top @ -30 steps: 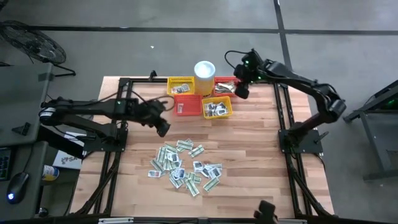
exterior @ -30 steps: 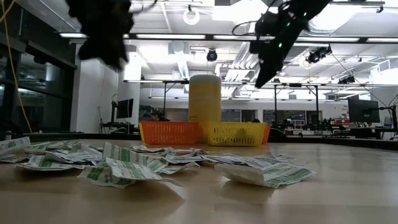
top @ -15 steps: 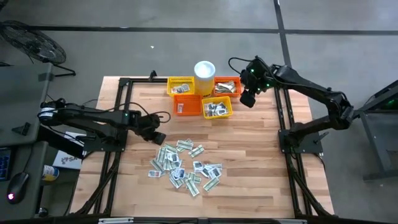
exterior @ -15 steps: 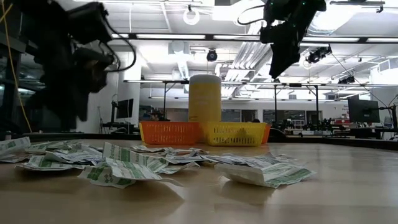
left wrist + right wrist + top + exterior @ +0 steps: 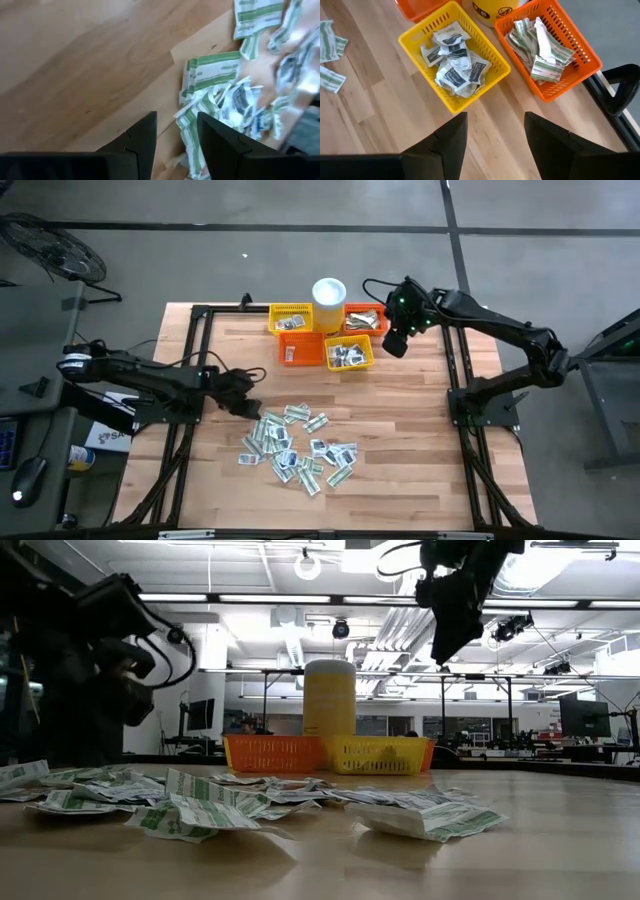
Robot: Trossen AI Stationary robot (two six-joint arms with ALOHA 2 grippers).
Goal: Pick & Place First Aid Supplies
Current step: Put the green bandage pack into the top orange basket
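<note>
Overhead, both arms hang above a wooden bench (image 5: 400,410) scattered with first aid supplies (image 5: 298,445).
Left gripper (image 5: 247,406) gapes empty beside the pile; right gripper (image 5: 491,131) gapes empty near yellow basket (image 5: 485,77), orange basket (image 5: 570,80), cup (image 5: 329,292); print unreadable.

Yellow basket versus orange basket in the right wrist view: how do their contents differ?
The yellow basket holds white sachets with dark print; the orange basket holds green-striped packets. The yellow basket lies nearer the loose pile, the orange one nearer the table's right edge. Both are mesh, partly filled, with the open right tool above them.
</note>
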